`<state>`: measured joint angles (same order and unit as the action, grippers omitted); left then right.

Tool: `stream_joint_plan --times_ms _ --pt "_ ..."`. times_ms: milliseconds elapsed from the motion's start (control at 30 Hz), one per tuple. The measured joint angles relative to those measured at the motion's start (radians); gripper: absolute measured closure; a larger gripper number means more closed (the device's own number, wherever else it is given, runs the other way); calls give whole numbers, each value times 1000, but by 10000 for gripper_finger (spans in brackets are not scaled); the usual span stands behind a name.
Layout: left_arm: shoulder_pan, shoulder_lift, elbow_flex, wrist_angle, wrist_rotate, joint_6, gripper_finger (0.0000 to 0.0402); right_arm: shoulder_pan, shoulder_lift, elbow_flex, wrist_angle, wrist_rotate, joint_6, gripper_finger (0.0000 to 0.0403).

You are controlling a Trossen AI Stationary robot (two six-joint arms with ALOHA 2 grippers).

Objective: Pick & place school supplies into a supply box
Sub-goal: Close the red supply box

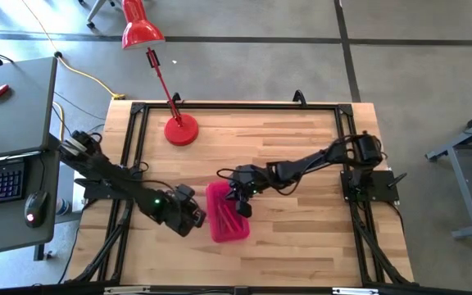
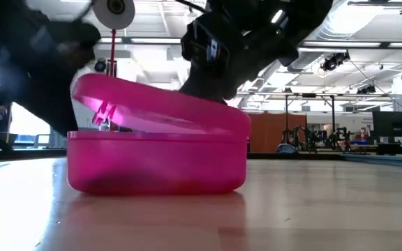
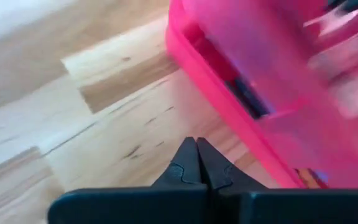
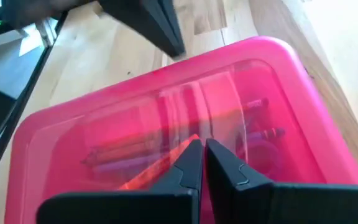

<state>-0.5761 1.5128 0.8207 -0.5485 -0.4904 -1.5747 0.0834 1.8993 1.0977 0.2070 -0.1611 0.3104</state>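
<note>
The hot-pink translucent supply box (image 1: 228, 215) stands on the wooden table near its middle front. Its hinged lid (image 2: 159, 104) lies tilted over the base (image 2: 152, 164), still raised at one end. Pencils and pens (image 4: 166, 149) show through the lid, lying inside the box. My right gripper (image 4: 202, 152) is shut and sits on top of the lid; it also shows in the high view (image 1: 240, 202). My left gripper (image 3: 196, 155) is shut and empty just left of the box, low over the table (image 1: 193, 217), apart from the box wall (image 3: 229, 106). My right gripper presses its shut fingertips (image 4: 188, 163) down on the top face of the lid (image 4: 229, 106), about mid-lid. The fingers come from above, slanting in from the table's right. The lid lies tilted under them, one end (image 2: 93, 94) still raised above the base.
A red desk lamp stands with its round base (image 1: 180, 131) at the table's far left; its head (image 1: 142, 33) hangs beyond the far edge. A black frame rail (image 1: 236, 105) runs around the table. Bare wood lies to the right of the box (image 1: 301, 229).
</note>
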Motion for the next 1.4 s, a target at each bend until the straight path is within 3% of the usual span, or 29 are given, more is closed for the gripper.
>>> stream_joint_plan --times_ms 167,367,567,733,967,1133,1233,1400 --pt "-36 -103 41 -171 -114 -42 367 0 18 0 1 4 3 403" --pt "-15 -149 62 -13 -169 235 380 -2 47 3 -1 34 4 403" --pt "45 -96 60 122 -92 401 387 -12 49 3 -17 35 6 403" --pt "98 -12 60 163 0 419 364 -22 49 3 -28 27 8 403" --pt "140 56 63 167 91 419 392 -26 50 3 -65 31 30 403" --pt "144 69 64 171 94 415 372 -32 50 2 -65 27 3 403" --pt "144 69 62 190 100 416 364 -38 38 1 -72 -28 2 403" --pt "144 61 81 197 87 468 387 -26 -40 -6 -109 -56 -35 403"
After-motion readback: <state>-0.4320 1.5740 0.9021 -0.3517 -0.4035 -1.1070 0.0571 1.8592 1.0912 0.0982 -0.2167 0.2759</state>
